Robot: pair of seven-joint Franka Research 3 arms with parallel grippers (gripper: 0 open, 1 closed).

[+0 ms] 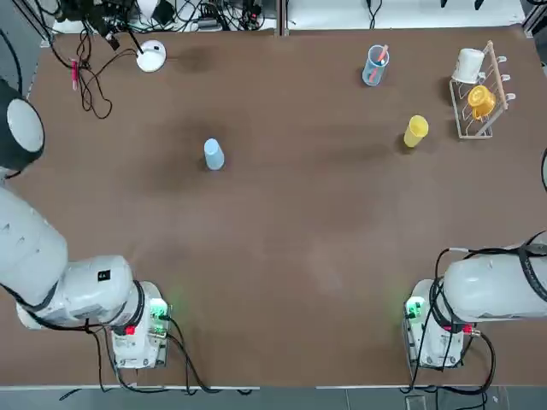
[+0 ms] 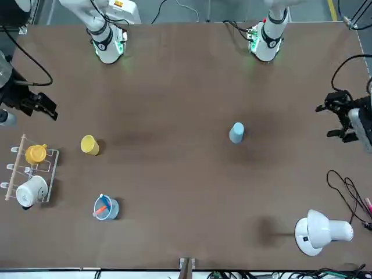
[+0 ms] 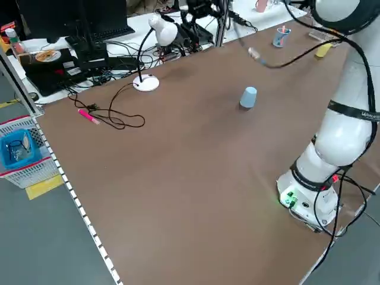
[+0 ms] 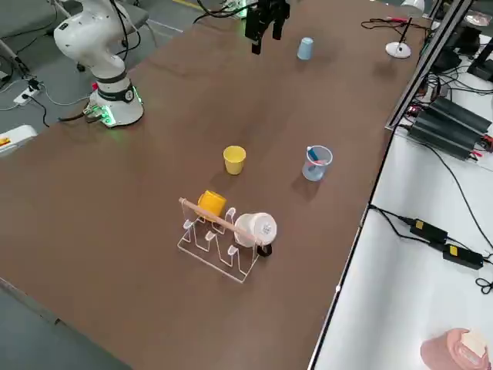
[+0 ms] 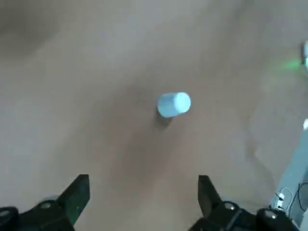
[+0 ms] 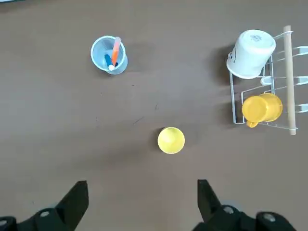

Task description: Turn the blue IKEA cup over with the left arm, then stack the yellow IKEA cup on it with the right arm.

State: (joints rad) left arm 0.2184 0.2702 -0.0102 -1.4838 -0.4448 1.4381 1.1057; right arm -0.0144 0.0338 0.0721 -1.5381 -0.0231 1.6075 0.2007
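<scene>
The blue IKEA cup (image 1: pixel 214 155) stands alone left of the table's middle; its top looks closed and narrower than its foot. The yellow IKEA cup (image 1: pixel 415 131) stands at the right, mouth up. My left gripper (image 5: pixel 143 197) hovers high above the table, open and empty, with the blue cup (image 5: pixel 173 104) ahead of its fingers. In the front view the left gripper (image 2: pixel 326 121) hangs over the table's edge. My right gripper (image 6: pixel 142 199) is also raised, open and empty, with the yellow cup (image 6: pixel 171 140) ahead of it. It shows at the other edge in the front view (image 2: pixel 51 107).
A see-through blue tumbler (image 1: pixel 374 65) with an orange and a blue marker stands at the back right. Beside the yellow cup, a wire rack (image 1: pixel 489 85) holds a white cup and an orange-yellow cup. A white desk lamp (image 1: pixel 151 55) and loose cables (image 1: pixel 90 85) lie at the back left.
</scene>
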